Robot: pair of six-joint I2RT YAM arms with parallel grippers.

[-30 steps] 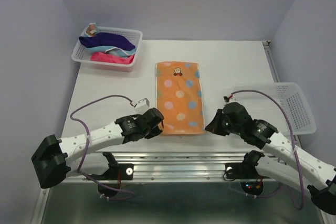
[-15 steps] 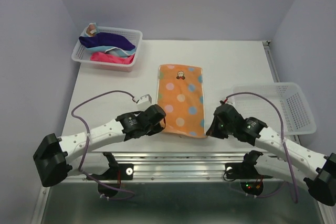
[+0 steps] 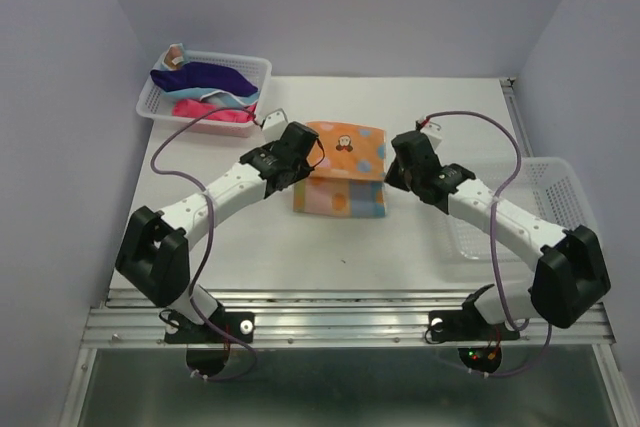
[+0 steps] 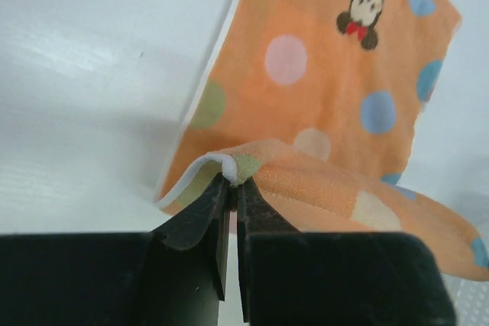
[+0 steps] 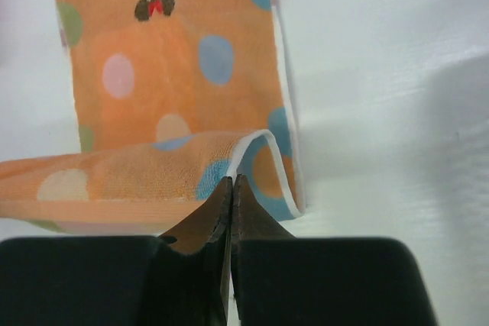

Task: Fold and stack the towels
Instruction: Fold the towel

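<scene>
**Top external view.** The left pincer (image 3: 306,157) and the right pincer (image 3: 397,165) stand over the middle of the white bench (image 3: 350,257), with the orange dotted towel (image 3: 345,147) spanning the gap between them. Each pincer is closed on one corner of the towel. The edge between the two corners is raised, so the cloth is doubled over itself. The part beyond the fingertips lies flat on the bench and bears a small cartoon figure. Beyond and to the left of the left pincer, a white mesh basket (image 3: 148,109) holds a navy-purple towel (image 3: 210,75), a light blue towel (image 3: 236,97) and a pink towel (image 3: 208,110). A second mesh basket (image 3: 565,212) sits to the right of the right pincer, at the bench edge.

**Left wrist view.** The left pincer (image 4: 231,181) has its jaws pressed together on a white-hemmed corner of the orange dotted towel (image 4: 321,74). The pinched corner curls up off the bench (image 4: 92,74). The rest of the cloth spreads ahead of the fingertips and to their right.

**Right wrist view.** The right pincer (image 5: 231,182) is clamped on the other hemmed corner of the orange dotted towel (image 5: 153,74). A raised band of cloth runs leftward from the fingertips. The flat part lies ahead of them on the bench (image 5: 382,74), and bare bench shows to their right.
</scene>
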